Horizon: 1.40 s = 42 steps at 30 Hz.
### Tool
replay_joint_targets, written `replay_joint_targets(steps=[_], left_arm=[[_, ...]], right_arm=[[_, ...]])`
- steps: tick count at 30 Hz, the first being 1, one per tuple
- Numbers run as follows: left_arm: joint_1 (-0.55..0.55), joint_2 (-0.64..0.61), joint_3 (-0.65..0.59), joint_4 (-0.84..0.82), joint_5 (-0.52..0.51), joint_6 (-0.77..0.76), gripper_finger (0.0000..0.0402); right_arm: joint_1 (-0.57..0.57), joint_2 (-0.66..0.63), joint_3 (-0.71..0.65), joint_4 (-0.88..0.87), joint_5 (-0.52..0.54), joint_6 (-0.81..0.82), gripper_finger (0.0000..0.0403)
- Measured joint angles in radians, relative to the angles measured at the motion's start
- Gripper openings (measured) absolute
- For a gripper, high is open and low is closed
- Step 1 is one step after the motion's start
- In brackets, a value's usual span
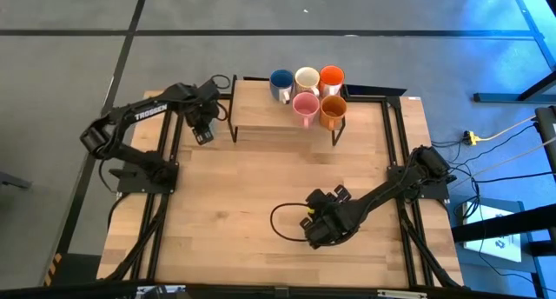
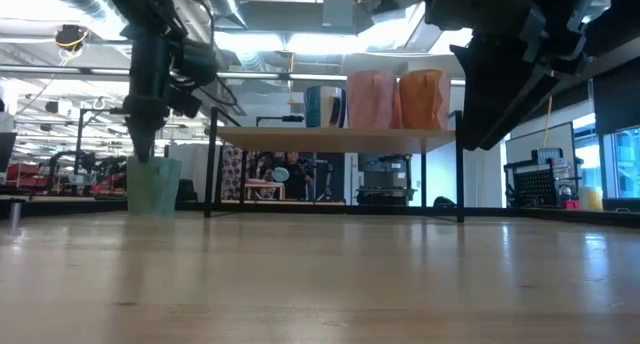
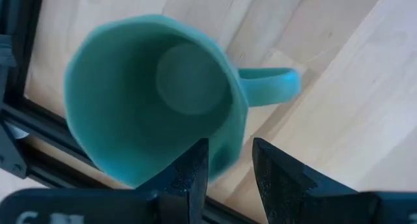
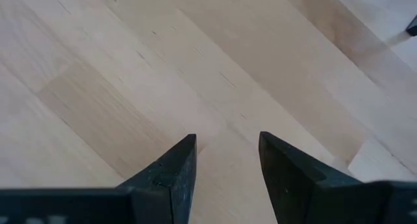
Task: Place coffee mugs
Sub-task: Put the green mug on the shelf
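Mugs fill the raised shelf (image 1: pixel 261 95) at the table's twelve o'clock edge: blue (image 1: pixel 281 83), white (image 1: pixel 307 78), orange-red (image 1: pixel 331 77), pink (image 1: pixel 305 107), orange-brown (image 1: pixel 333 111). Left gripper (image 3: pixel 229 160), at ten o'clock, has the green mug's (image 3: pixel 153 97) rim between parted fingers, not yet closed on it. Right gripper (image 4: pixel 226 160) hovers at five o'clock, jaws apart, holding nothing.
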Motion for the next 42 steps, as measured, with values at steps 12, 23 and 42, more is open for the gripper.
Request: replay_joint_targets(steps=[12,23,42], left_arm=[[0.021,0.057,0.002,0.019,-0.001,0.054,0.0013],[-0.097,-0.073,0.049,-0.165,0.032,-0.078,0.0012],[-0.855,-0.188,0.153,-0.077,0.109,-0.546,0.0012]], right_arm=[[-0.001,0.0,0.0,0.0,0.002,0.005,0.0152],[-0.001,0.0,0.0,0.002,0.012,0.007,0.0152],[-0.013,0.001,0.0,0.042,0.025,-0.054,0.0152]])
